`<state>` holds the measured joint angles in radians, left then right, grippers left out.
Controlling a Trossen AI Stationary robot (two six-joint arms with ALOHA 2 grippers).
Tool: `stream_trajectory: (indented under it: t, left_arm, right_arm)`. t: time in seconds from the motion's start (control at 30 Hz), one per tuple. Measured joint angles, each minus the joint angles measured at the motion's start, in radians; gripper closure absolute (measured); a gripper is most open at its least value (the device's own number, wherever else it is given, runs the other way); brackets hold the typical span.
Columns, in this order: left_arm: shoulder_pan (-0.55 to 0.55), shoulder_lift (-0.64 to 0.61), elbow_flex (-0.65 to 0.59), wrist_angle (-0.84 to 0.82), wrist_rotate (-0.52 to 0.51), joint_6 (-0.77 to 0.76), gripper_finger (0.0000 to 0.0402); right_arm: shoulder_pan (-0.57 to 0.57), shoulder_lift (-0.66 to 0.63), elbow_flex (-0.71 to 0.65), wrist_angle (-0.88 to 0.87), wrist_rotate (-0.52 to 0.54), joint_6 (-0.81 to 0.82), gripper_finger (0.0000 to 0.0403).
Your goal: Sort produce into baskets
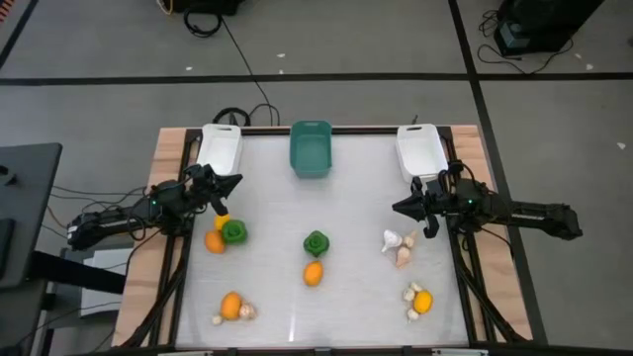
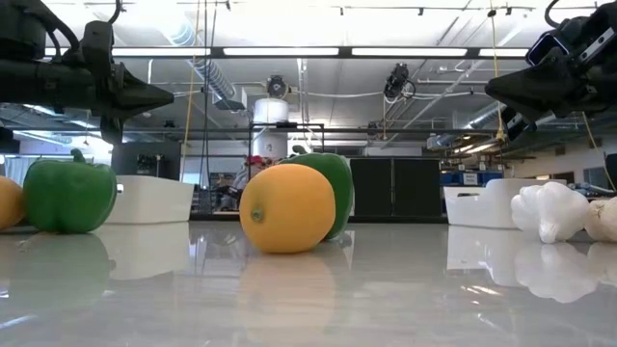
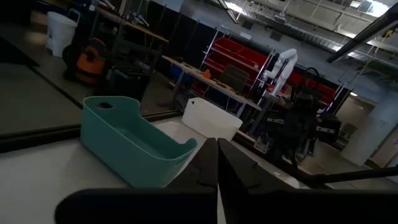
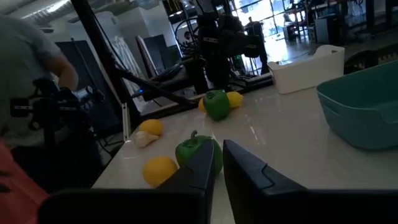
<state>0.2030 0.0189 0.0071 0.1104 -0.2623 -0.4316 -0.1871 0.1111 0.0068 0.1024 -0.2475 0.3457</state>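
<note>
Baskets line the surface's (image 1: 267, 297) far edge: a teal basket (image 1: 310, 150) between two white baskets (image 1: 220, 148), all empty. Produce lies loose nearer: green peppers (image 1: 234, 231), orange fruits (image 1: 313, 273), garlic bulbs (image 1: 400, 247). Left claw (image 1: 231, 184) hovers shut and empty above a yellow fruit; right claw (image 1: 403, 207), nearly shut and empty, hangs above the bulbs. Only the right wrist view shows a person (image 4: 28, 74).

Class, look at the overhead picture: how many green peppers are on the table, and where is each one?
2. One green pepper lies on the table's left side beside an orange fruit, near the left claw. The other green pepper sits mid-table, above another orange fruit. None seems hidden.
</note>
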Motion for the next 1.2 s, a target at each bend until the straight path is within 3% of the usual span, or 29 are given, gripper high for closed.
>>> stream_trajectory:
  t: [0.43,0.57,0.8,0.97,1.2]
  left_arm:
    - [0.0,0.0,0.0,0.007,0.0,-0.007,0.0396]
    - [0.0,0.0,0.0,0.051,0.0,-0.095,0.0396]
    - [0.0,0.0,0.0,0.144,0.001,-0.111,0.0396]
    - [0.0,0.011,0.0,0.144,0.036,-0.236,0.0396]
    - [-0.001,0.077,0.0,0.153,0.116,-0.357,0.0396]
  right_arm:
    - [0.0,0.0,0.0,0.0,0.0,0.0,0.0357]
    - [0.0,0.0,0.0,0.0,0.0,0.0,0.0357]
    - [0.0,0.0,0.0,0.0,0.0,0.0,0.0357]
    - [0.0,0.0,0.0,0.0,0.0,0.0,0.0357]
    - [0.0,0.001,0.0,0.041,0.175,-0.036,0.0357]
